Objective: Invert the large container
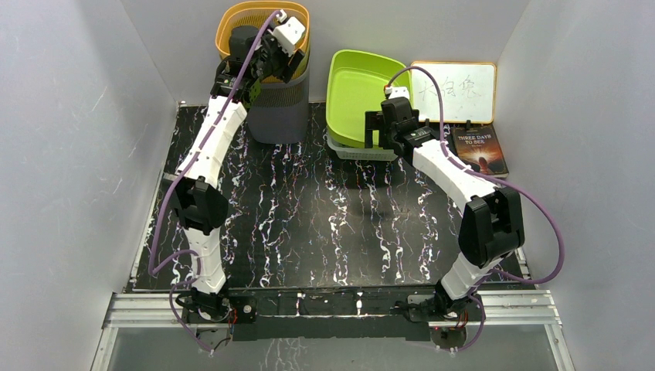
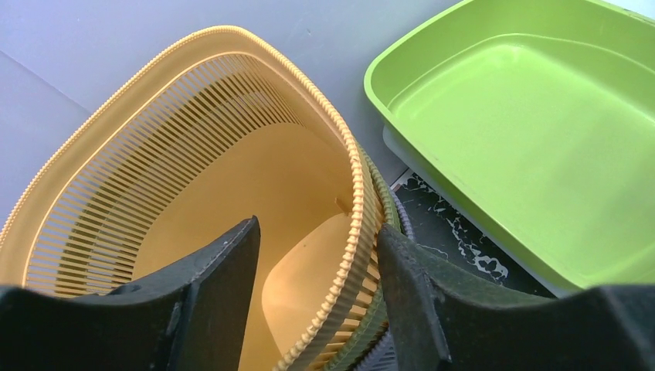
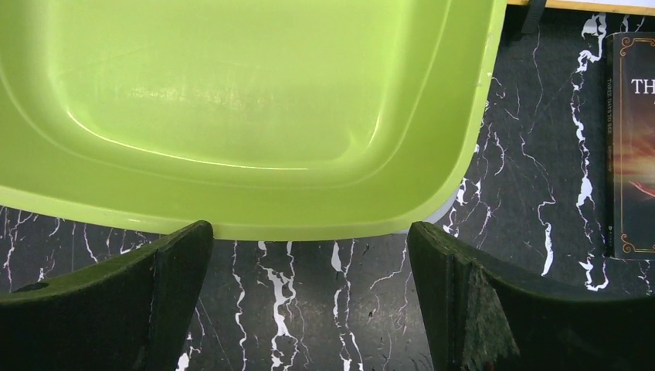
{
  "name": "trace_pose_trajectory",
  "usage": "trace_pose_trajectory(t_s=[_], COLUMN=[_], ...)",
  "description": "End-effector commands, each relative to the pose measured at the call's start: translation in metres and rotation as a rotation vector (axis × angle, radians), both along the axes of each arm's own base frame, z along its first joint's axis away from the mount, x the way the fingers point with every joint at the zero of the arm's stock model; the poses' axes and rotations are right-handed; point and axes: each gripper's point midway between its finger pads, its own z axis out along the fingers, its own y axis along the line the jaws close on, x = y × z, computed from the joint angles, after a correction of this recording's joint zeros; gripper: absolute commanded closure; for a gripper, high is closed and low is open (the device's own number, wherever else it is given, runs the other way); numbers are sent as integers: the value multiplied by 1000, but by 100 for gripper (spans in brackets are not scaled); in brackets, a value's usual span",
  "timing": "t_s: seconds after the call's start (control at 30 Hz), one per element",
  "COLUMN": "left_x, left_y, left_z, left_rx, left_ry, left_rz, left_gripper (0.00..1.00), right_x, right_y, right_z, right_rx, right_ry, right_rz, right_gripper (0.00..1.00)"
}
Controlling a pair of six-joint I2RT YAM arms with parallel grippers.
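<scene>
A tall stack of nested slatted baskets stands at the back left: an orange basket (image 1: 232,19) on top, a grey one (image 1: 279,108) below, and a green rim showing between them in the left wrist view. My left gripper (image 1: 270,58) is open and straddles the right rim of the orange basket (image 2: 193,154), one finger (image 2: 224,278) inside and one finger (image 2: 417,294) against the outside. A lime green tub (image 1: 357,85) sits at the back centre. My right gripper (image 1: 378,127) is open and empty, just in front of the tub's near rim (image 3: 309,230).
The green tub rests tilted on a white slatted tray (image 1: 363,152). A whiteboard (image 1: 463,89) leans at the back right, with a dark book (image 1: 480,149) lying in front of it, also in the right wrist view (image 3: 633,139). Grey walls enclose the black marbled table (image 1: 324,224).
</scene>
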Motion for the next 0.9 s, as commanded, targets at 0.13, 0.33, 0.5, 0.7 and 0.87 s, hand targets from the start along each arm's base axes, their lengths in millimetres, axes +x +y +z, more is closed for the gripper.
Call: trace_pose_trajectory(t_s=[0.13, 0.33, 0.5, 0.7, 0.87], left_x=[-24, -39, -51, -69, -92], left_y=[4, 12, 22, 33, 50], left_z=[1, 1, 11, 33, 63], left_rx=[51, 92, 92, 67, 17], left_ry=[56, 80, 81, 125, 108], left_rz=[-10, -8, 29, 78, 148], left_gripper=[54, 100, 100, 100, 100], right_x=[4, 2, 1, 0, 0], right_y=[0, -4, -5, -6, -7], right_z=[30, 28, 27, 28, 28], right_rx=[47, 49, 54, 62, 65], right_ry=[-86, -85, -82, -86, -85], right_rz=[-2, -17, -22, -30, -33], right_gripper=[2, 2, 2, 2, 2])
